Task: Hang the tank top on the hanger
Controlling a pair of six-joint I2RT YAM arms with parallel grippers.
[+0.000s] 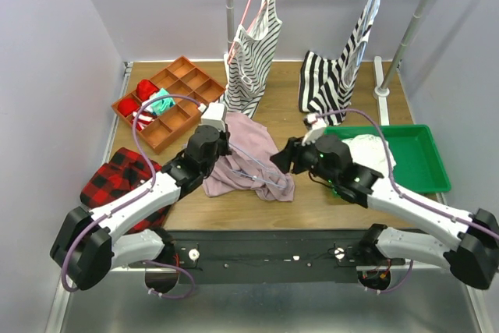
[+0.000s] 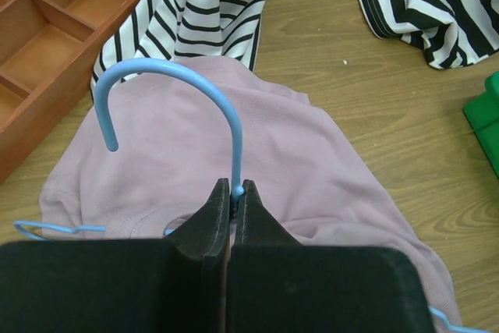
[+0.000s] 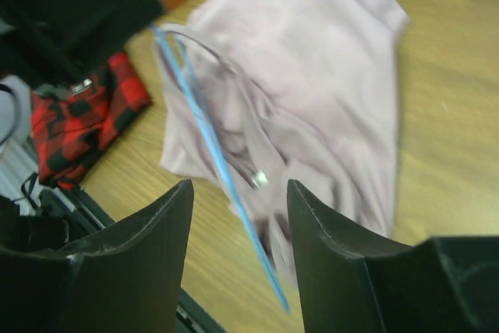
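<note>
Hanger [image 2: 235,150] wire is pinched in the left claw [image 2: 234,193]: the two dark fingers are pressed together on the straight neck just below the hook. The hook curves up and over to the left above the tank top [image 2: 312,169]. More of the pale blue wire shows at the lower left of the left wrist view, coming out from under the fabric.

The right claw [image 3: 238,193] stands with its fingers apart and grips nothing. In its own view the tank top [image 3: 312,76] and one long arm of the hanger [image 3: 218,165] lie past the fingertips, the wire running slantwise into the gap between them; whether it touches either finger I cannot tell.

From above, the tank top [image 1: 249,157] lies crumpled on the desk [image 1: 288,99] between the two claws. The left claw [image 1: 226,142] is at its left edge and the right claw [image 1: 282,157] at its right edge. Thin lines of the hanger [image 1: 257,169] cross its lower part.

The top is a plain dusty mauve-pink, soft and thin, flat across its upper part and bunched into folds and loose straps lower down. A small pale tag shows among the folds in the right wrist view.

A striped top [image 2: 203,13] touches its far edge, an orange divided tray [image 2: 70,83] lies to the left, and a red plaid cloth [image 3: 78,122] lies near the left arm.
</note>
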